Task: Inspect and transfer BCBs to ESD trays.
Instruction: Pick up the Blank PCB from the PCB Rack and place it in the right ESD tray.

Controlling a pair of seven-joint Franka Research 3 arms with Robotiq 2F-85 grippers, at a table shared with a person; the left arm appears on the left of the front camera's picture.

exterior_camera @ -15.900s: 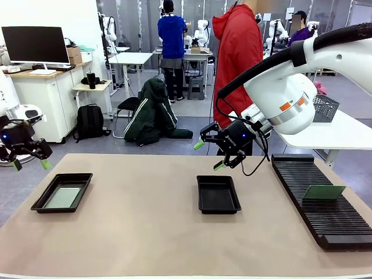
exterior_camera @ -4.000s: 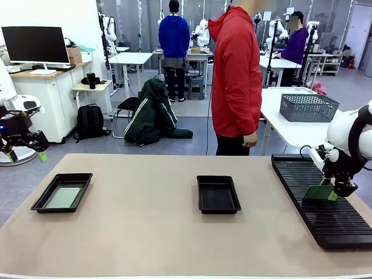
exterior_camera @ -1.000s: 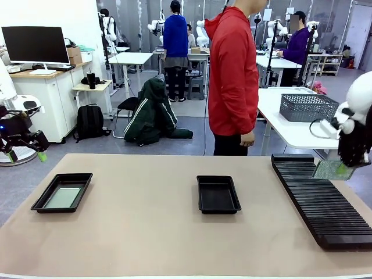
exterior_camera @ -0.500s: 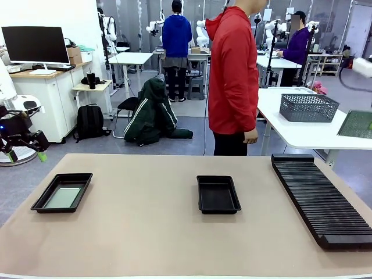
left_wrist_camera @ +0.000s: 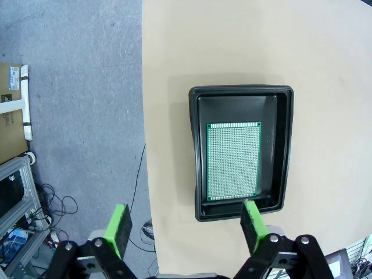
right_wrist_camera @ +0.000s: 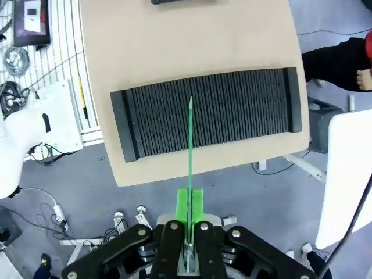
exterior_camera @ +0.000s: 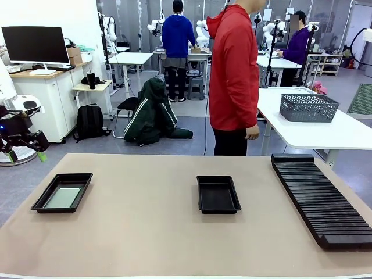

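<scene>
Holding a BCB by one edge, the right claw is clenched on it high over the slotted rack. In the right wrist view the board is seen edge-on, as a thin green line running from the pads toward 12 o'clock. The left claw is released, with its jaws wide. It hovers above the ESD tray at the 9 o'clock side of the tabletop, where a second BCB lies flat on the tray floor. The empty ESD tray sits in the middle of the tabletop, and I judge that the lifted board should go there after the inspection.

Several things could go wrong from here. The grip takes only a narrow strip of a thin board, so a quick swing of the arm may let it turn or slip between the pads. If the board comes down tilted, a corner may catch the flared rim and the board will rest half out of the tray. The person stands at 12 o'clock, close to the tabletop, so a wide path across could come near to that person.
</scene>
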